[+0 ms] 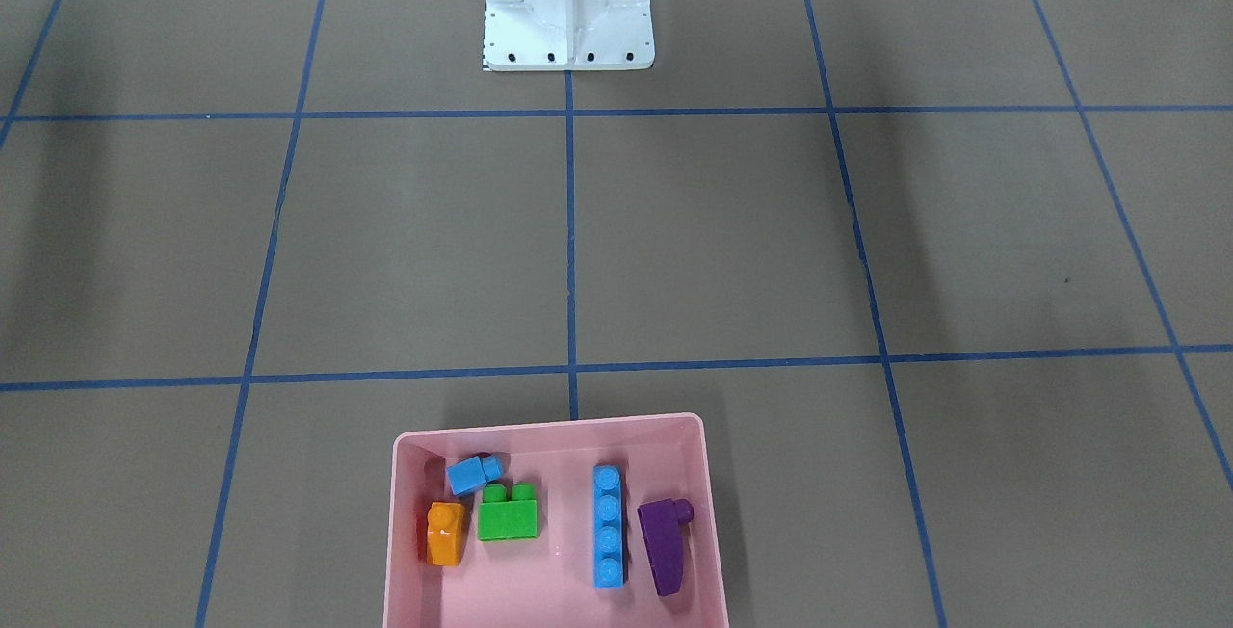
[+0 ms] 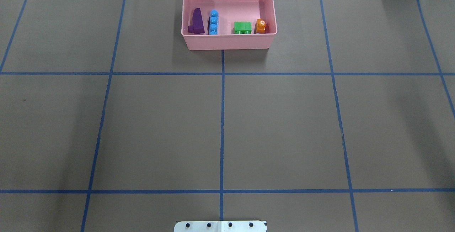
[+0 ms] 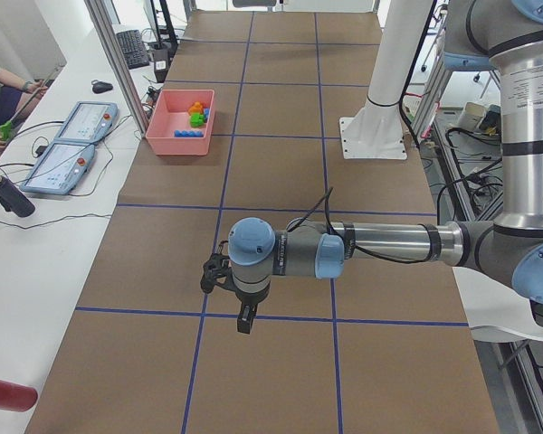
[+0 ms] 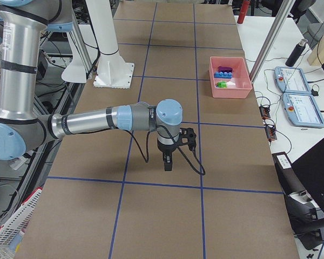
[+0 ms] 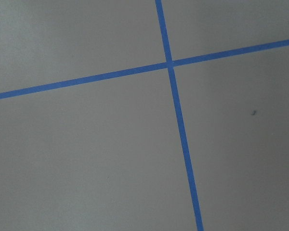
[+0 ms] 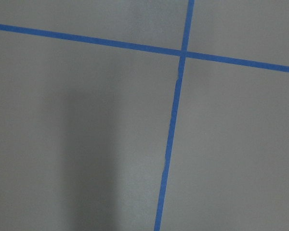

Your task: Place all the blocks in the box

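Observation:
The pink box sits at the table's far edge from the robot, also in the overhead view. Inside it lie the orange sloped block, small light-blue cube, green brick, long light-blue bar and purple sloped block. In the overhead view the cube is hidden by the box's near wall. My left gripper hangs over bare table far from the box. My right gripper does the same. I cannot tell whether either is open or shut.
The white metal base stands at the robot's side of the table. Blue tape lines grid the brown surface. Control tablets and a person sit on the side desk beyond the box.

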`<act>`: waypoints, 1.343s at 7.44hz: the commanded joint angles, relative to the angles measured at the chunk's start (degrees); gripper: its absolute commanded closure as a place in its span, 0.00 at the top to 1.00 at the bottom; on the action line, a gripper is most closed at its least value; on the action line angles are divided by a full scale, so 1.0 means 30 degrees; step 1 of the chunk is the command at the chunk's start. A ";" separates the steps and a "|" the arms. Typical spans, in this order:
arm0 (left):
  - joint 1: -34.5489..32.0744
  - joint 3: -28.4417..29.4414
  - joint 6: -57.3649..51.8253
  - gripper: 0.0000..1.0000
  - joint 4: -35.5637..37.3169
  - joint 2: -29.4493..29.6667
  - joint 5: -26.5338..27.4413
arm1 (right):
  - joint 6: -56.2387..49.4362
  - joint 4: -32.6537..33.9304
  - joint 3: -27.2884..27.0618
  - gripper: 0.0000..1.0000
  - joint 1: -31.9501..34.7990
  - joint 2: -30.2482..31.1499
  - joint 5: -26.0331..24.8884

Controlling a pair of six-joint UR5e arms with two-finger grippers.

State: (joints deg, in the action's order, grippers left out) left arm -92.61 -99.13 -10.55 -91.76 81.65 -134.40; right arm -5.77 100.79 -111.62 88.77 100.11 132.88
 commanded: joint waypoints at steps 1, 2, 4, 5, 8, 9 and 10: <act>-0.0010 0.0025 0.0000 1.00 0.0001 0.0000 -0.0024 | -0.0012 -0.0021 -0.0030 1.00 0.0000 0.0000 0.0002; -0.0010 0.0025 0.0000 1.00 0.0001 0.0000 -0.0024 | 0.0017 0.0008 -0.0118 1.00 0.0000 0.0000 0.0031; 0.0019 0.0025 0.0000 1.00 0.0001 -0.0088 -0.0024 | 0.0018 0.0008 -0.0147 1.00 0.0000 0.0000 0.0031; -0.0009 0.0025 0.0000 1.00 0.0001 -0.0088 -0.0024 | -0.0011 0.0008 -0.0148 1.00 0.0000 0.0000 0.0031; -0.0010 0.0025 0.0000 1.00 0.0001 -0.0117 -0.0053 | 0.0018 0.0008 -0.0265 1.00 0.0000 0.0000 0.0060; -0.0010 0.0025 0.0000 1.00 0.0001 -0.0117 -0.0053 | 0.0018 0.0008 -0.0265 1.00 0.0029 0.0000 0.0467; 0.0019 0.0025 0.0000 1.00 0.0001 -0.0117 -0.0053 | 0.0047 0.0008 -0.0294 1.00 0.0030 0.0000 0.0703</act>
State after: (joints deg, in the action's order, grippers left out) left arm -92.63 -99.05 -10.55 -91.76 81.32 -134.56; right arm -5.69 100.81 -112.42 88.82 100.11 134.02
